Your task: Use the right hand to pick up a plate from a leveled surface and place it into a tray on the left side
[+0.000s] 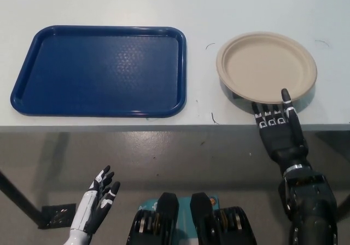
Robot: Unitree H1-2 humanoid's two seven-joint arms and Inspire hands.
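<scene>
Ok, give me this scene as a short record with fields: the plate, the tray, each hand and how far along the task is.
plate: beige, on the white table, right of the tray, its near edge raised
tray: blue, holds nothing
right hand: black, open, fingers at the plate's near rim, some tucked under it
left hand: white, open, resting low, below the table edge
task stage: plate not yet lifted
</scene>
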